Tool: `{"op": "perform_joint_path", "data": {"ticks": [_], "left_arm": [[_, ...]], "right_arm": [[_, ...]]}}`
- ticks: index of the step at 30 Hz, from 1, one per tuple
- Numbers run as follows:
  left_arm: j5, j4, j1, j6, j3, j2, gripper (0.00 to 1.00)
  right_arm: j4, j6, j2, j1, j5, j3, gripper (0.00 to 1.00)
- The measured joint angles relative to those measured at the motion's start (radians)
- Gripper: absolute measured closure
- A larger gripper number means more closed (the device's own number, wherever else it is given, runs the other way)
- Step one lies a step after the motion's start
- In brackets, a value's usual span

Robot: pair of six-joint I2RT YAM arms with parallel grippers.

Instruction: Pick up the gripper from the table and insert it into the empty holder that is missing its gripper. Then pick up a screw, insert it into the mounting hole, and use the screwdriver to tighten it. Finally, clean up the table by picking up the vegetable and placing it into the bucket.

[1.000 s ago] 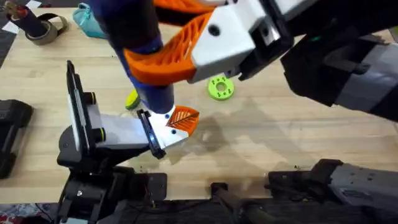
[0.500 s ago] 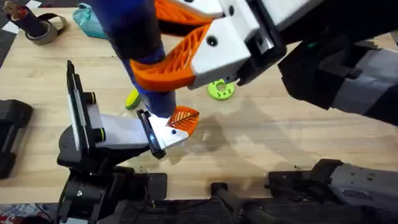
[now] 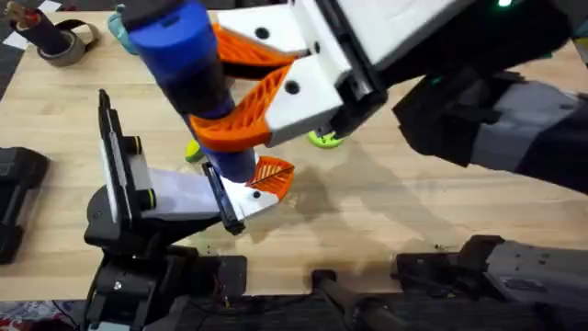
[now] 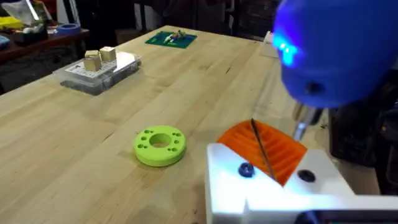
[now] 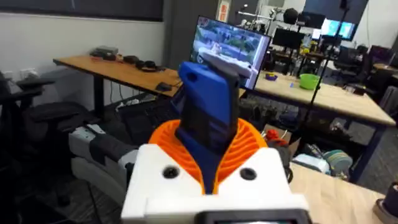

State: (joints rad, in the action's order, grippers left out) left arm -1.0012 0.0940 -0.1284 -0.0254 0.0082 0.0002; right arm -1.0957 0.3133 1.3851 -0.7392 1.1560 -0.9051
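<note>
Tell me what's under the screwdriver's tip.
The screwdriver stands over the holder, where the orange gripper sits. Its handle covers the tip overhead, so contact with any screw is unclear.

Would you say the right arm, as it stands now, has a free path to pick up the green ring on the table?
Probably not yet. The right gripper is shut on the screwdriver, whose tip is down at the holder. The green ring itself lies bare on the table, so only the occupied fingers stand in the way.

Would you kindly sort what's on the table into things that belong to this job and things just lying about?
Job:
- screwdriver, held in the right gripper
- orange gripper, seated in the holder

Lying about:
- green disc
- tape roll
- teal pouch
- clear tray with blocks
</note>
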Motion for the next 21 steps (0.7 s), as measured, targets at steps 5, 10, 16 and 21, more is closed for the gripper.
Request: {"op": "perform_joint_path", "data": {"ticks": [5,10,16,21], "left_arm": [[0.000,0.000,0.000,0.000,0.000,0.000,0.992],[0.000,0.000,0.000,0.000,0.000,0.000,0.992],[0.000,0.000,0.000,0.000,0.000,0.000,0.992],[0.000,0.000,0.000,0.000,0.000,0.000,0.992]], "right_arm": [[0.003,-0.004,0.017,0.000,-0.004,0.000,0.947],[0.002,-0.017,0.019,0.000,-0.007,0.000,0.948],[0.003,-0.031,0.036,0.006,-0.007,0.000,0.948],[0.003,-0.032,0.035,0.023,-0.007,0.001,0.948]]}}
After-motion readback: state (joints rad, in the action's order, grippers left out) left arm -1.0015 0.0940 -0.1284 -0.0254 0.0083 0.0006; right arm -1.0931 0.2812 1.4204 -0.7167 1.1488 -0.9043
